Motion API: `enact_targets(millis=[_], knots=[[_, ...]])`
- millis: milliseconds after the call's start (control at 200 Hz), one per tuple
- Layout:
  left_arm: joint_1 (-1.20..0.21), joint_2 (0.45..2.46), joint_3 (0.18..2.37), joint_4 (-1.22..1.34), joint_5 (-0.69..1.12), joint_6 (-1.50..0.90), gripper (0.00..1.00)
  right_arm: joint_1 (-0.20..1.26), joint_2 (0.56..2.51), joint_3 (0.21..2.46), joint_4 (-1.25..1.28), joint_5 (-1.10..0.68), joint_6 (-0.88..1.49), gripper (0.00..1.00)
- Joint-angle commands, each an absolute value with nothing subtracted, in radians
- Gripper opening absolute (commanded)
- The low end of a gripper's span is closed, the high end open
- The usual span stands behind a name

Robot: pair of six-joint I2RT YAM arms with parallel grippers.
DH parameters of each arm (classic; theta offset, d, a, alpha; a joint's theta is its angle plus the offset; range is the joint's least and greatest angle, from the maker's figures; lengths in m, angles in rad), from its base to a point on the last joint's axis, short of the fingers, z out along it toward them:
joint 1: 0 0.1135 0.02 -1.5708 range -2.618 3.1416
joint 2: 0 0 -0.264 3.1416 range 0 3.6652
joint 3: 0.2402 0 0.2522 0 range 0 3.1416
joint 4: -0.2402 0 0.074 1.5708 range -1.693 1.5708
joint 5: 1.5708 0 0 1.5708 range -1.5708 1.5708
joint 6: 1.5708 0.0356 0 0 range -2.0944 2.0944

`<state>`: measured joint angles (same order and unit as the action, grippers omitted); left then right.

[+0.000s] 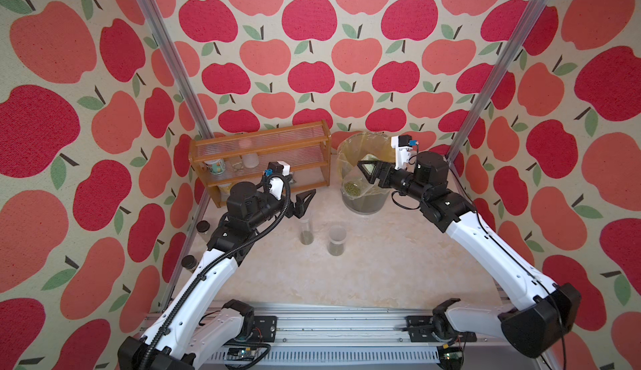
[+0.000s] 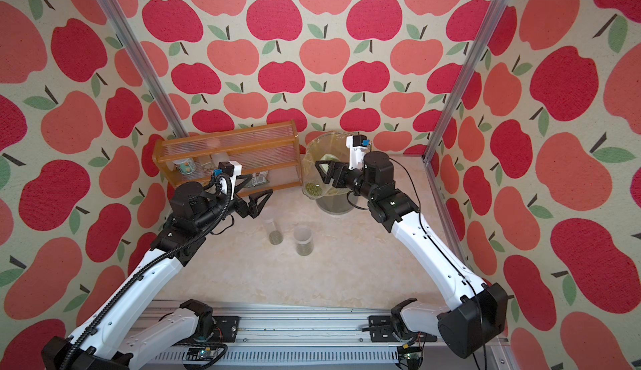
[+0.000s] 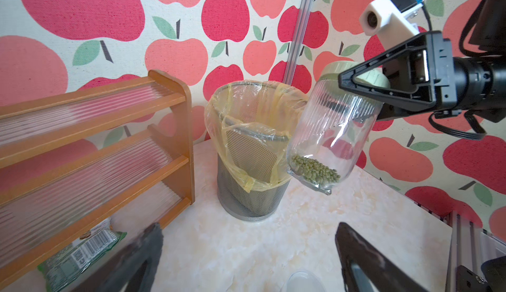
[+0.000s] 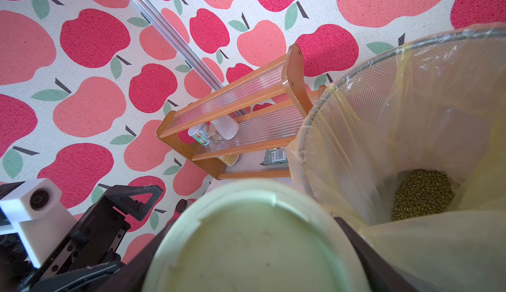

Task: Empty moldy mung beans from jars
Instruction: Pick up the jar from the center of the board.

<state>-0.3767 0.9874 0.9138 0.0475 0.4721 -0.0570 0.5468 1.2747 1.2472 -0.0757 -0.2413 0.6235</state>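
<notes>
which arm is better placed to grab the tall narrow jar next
left: its open end effector hovers close by the tall narrow jar, while the right end effector is busy holding the green-lidded jar beside the bin

Cream fabric walls printed with red and coral apples [image 1: 312, 21] enclose a pale marbled bench [image 1: 364, 274]; silver metal posts [image 1: 170, 56] rise at its rear corners; an orange-brown wooden rack [image 1: 277, 153] stands back-left.

No words or numbers are showing sharply enough to read: a barcode is showing on the green packet [image 3: 82, 253] in the wooden rack [image 3: 175, 129], and the printed can [image 4: 201, 136] is blurring.
</notes>
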Motion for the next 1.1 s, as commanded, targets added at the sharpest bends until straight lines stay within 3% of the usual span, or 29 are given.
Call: enact_targets(millis=[0, 555, 1096], knots=[[-0.418, 1.026, 0.958, 0.113, 0.519, -0.033, 1.0, 0.536, 1.265, 1.304, 0.031, -0.286, 0.664, 0.48], [-0.562, 1.349, 1.117, 0.278, 0.591, 0.018, 1.0, 0.515, 1.236, 1.292, 0.123, -0.368, 0.764, 0.48], [-0.584, 1.479, 1.209, 0.3, 0.617, 0.013, 1.0, 0.497, 1.241, 1.266, 0.153, -0.383, 0.798, 0.48]])
